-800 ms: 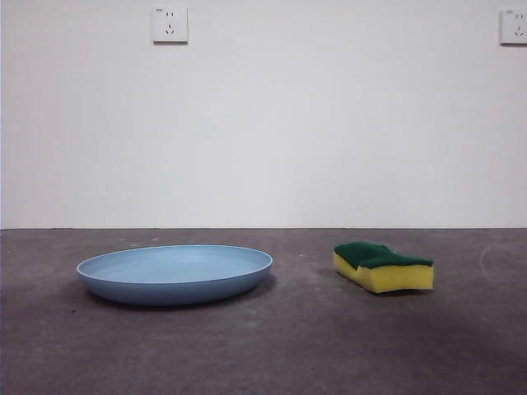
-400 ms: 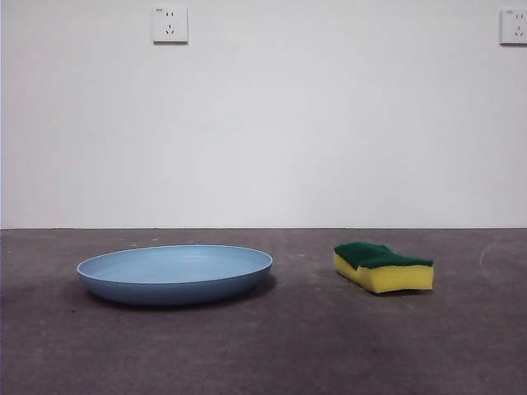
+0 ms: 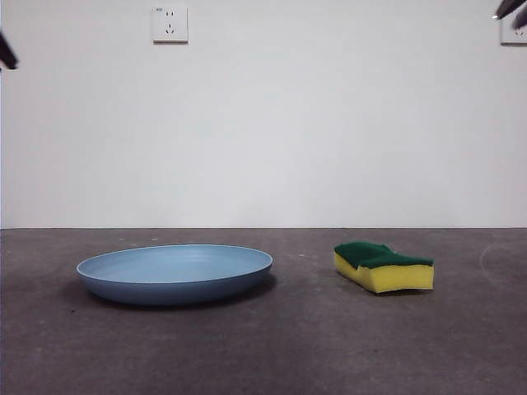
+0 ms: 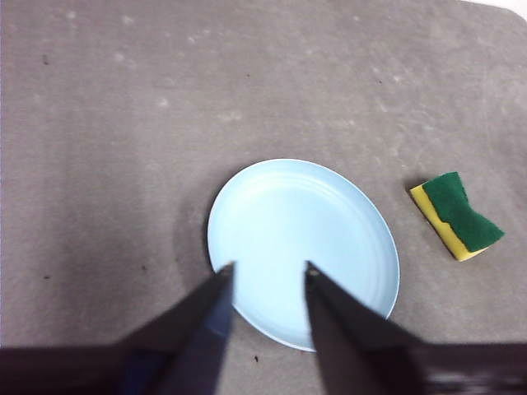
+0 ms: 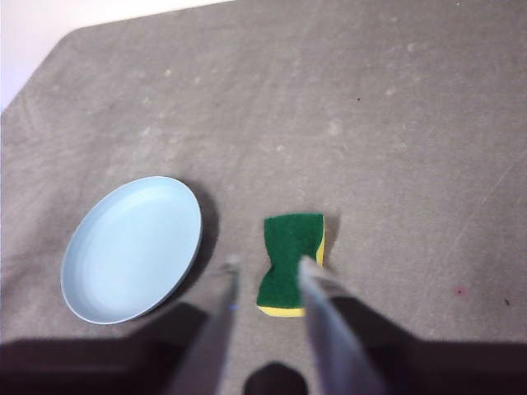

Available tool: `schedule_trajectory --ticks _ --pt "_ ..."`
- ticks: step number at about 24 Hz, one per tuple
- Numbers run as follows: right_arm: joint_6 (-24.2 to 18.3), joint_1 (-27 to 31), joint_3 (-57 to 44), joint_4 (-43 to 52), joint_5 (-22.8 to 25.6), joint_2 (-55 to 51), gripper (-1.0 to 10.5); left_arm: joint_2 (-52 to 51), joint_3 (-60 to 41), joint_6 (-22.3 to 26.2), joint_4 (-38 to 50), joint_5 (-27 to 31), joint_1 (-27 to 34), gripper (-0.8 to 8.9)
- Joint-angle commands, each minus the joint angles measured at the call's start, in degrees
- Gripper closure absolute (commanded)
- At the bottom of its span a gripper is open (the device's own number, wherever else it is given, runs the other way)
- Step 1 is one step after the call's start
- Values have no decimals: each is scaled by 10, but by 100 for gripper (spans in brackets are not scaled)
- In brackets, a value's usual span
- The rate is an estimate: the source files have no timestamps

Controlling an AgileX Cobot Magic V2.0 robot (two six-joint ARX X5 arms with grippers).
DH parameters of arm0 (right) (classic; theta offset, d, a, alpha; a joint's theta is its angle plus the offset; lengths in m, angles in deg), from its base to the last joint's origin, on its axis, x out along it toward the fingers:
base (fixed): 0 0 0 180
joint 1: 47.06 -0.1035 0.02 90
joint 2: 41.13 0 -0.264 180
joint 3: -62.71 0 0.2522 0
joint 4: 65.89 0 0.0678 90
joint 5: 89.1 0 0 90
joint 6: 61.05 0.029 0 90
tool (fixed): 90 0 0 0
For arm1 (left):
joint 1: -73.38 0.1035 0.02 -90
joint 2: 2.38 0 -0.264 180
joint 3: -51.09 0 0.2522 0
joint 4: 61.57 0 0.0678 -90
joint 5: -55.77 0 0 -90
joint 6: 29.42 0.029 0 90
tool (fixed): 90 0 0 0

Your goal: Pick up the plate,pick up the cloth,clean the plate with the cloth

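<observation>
The light-blue plate (image 3: 175,273) lies flat on the grey table, left of centre. The cloth, a yellow sponge with a dark green top (image 3: 383,266), lies to its right, apart from it. My left gripper (image 4: 267,267) is open and empty, high above the plate (image 4: 301,248), with the sponge (image 4: 456,215) off to the side. My right gripper (image 5: 268,263) is open and empty, high above the sponge (image 5: 291,262), with the plate (image 5: 132,247) beside it. In the front view each arm shows only as a black tip at a top corner (image 3: 6,51) (image 3: 510,8).
A white wall with two sockets (image 3: 170,24) stands behind the table. The table's rounded far corner shows in the right wrist view (image 5: 49,58).
Black arm tips have come into the front view at both top corners. The plate and the sponge have not moved.
</observation>
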Motion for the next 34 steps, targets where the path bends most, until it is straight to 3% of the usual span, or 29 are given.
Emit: schedule_trajectory --ticks 1,6,10,17,20,27,34 --pt "-10 -1 3 0 -1 12 441 23 9 9 3 -3 0 342" --pt "-10 -1 3 0 -1 22 442 93 40 10 5 -12 -10 346" --pt "-10 -1 3 1 -1 22 443 208 118 33 -24 -11 -25 346" --pt "-10 -1 3 1 -1 22 444 389 212 69 -35 72 -56 347" --pt "-10 -1 3 1 -1 23 446 447 212 69 -20 76 -65 347" --pt "-10 -1 3 1 -1 23 446 534 212 69 0 78 -85 351" --pt "-8 -1 3 1 -1 24 447 565 212 69 9 78 -86 447"
